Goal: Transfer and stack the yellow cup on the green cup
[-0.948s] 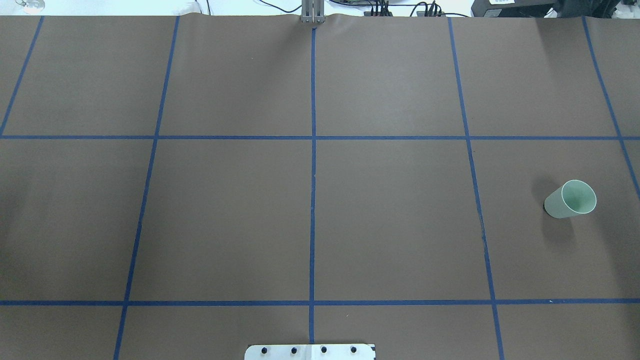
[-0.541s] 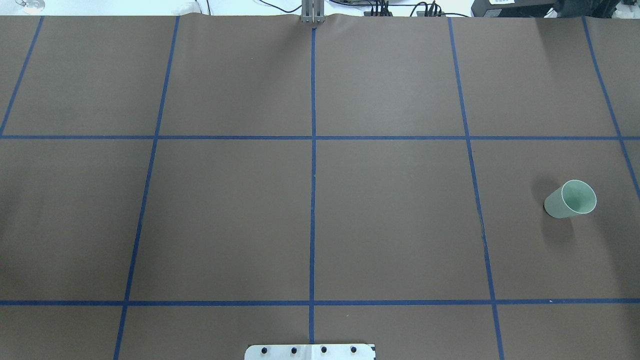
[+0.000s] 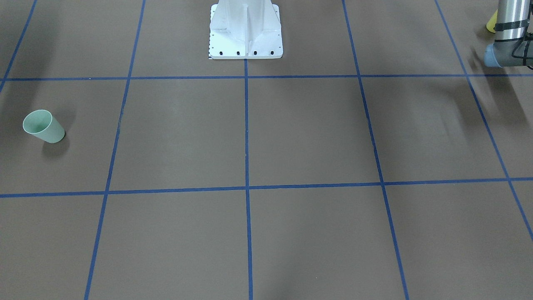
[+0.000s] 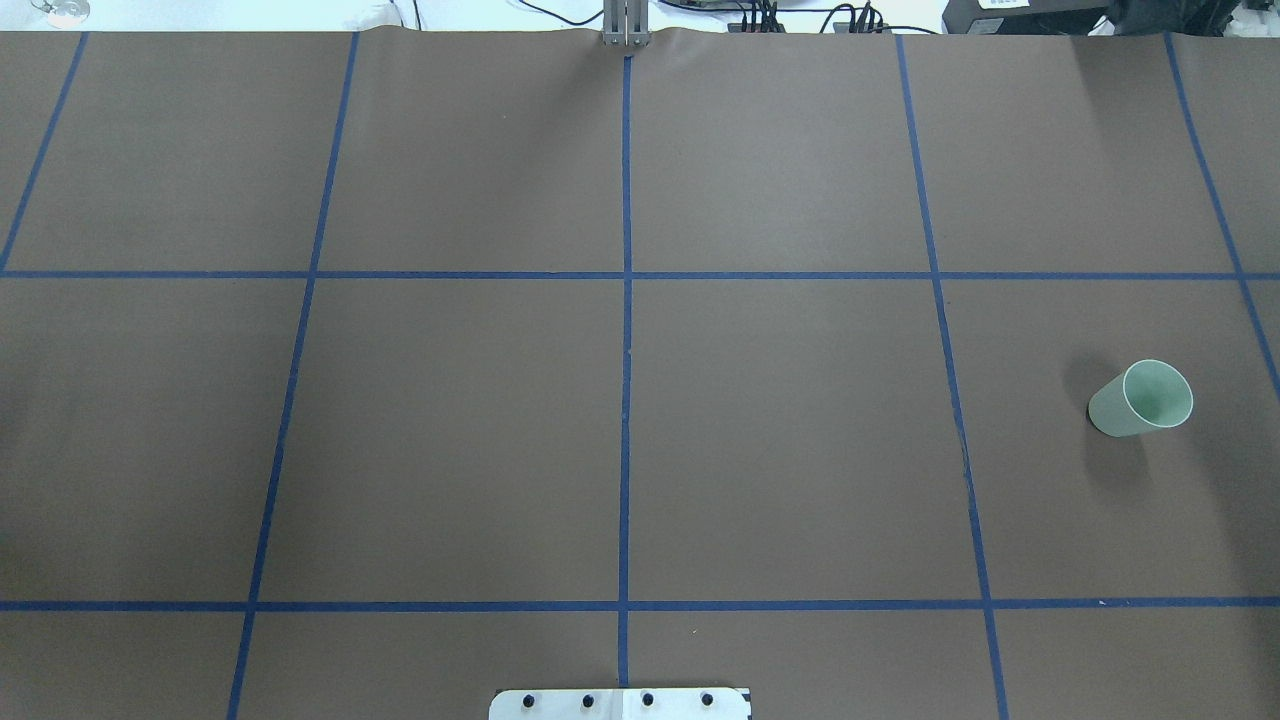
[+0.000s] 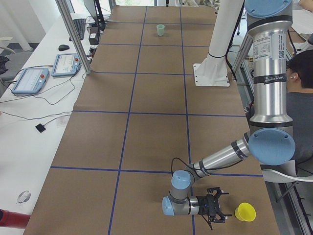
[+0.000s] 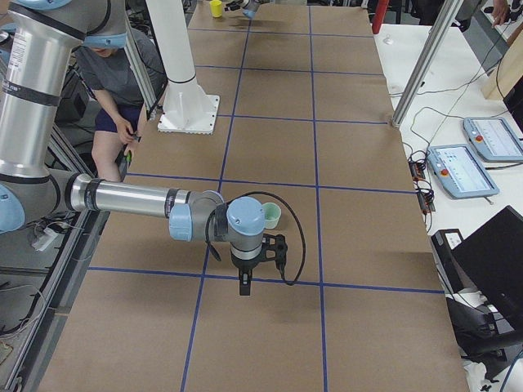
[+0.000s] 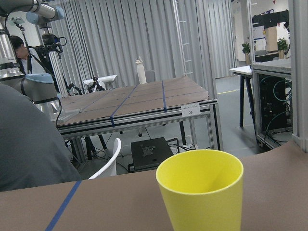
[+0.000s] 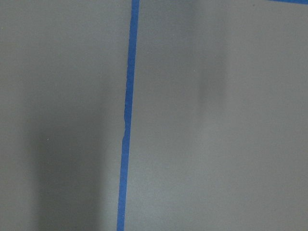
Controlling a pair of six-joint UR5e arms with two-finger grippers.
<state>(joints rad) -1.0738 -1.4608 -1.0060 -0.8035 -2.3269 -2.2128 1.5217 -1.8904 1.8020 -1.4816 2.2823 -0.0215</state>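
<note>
Front-facing: green cup (image 3: 43, 126) is standing mouth up on the brown surface (image 3: 308, 133), toward the robot's right end.
Overhead: it is sitting inside a taped square.
Left side: left gripper (image 5: 221, 205) is hovering low, just beside the yellow cup (image 5: 245, 212); its jaws are wide open.
Right side: right gripper (image 6: 260, 273) is hanging near the green cup; its jaws are wide open.
Left wrist: the yellow cup is standing upright, close ahead.

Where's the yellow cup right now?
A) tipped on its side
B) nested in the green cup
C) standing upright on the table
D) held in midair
C: the yellow cup stands upright on the table, with the green cup far off at the other end.
</note>
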